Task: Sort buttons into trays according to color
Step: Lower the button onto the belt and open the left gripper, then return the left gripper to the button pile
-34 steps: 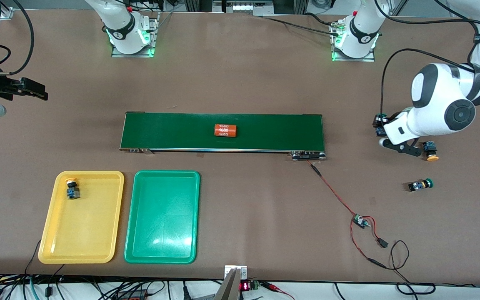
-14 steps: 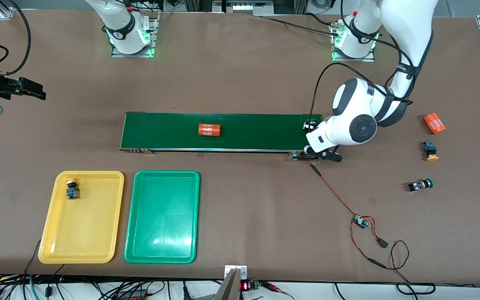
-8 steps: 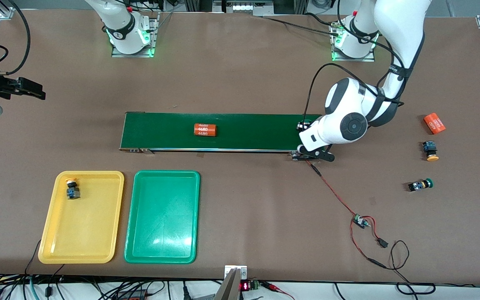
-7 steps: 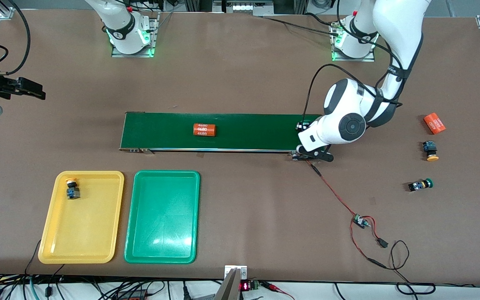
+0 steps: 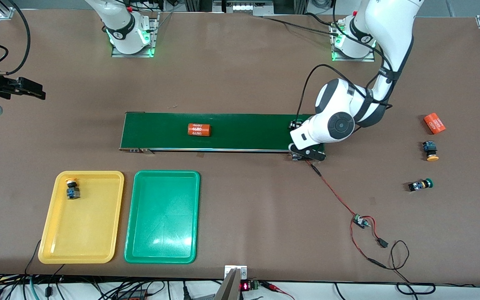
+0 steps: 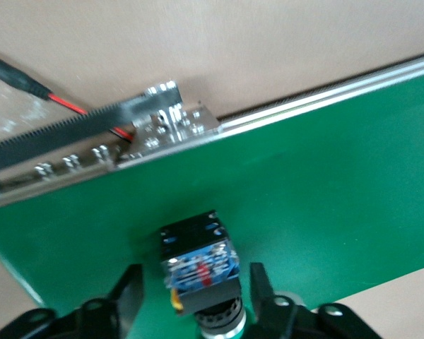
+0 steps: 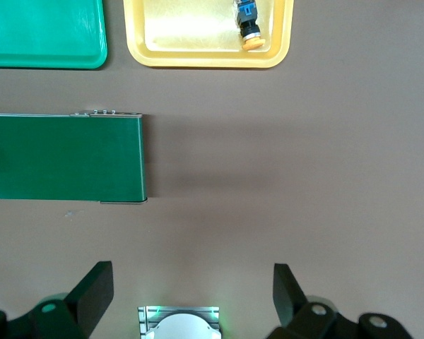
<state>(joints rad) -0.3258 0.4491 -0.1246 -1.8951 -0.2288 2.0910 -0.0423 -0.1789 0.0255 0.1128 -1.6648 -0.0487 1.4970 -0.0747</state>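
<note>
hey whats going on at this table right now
Two robot arms are here to sort buttons by color into trays, but only the left one is working right now. The left gripper is at the conveyor belt's end, jaws parted around a button resting on the belt. An orange cylinder also lies on the belt. One yellow-capped button is in the yellow tray; the green tray holds none. The right gripper waits open over bare table.

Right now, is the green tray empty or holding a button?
Empty: the green tray shows only bare plastic. One button lies in the yellow tray.
</note>
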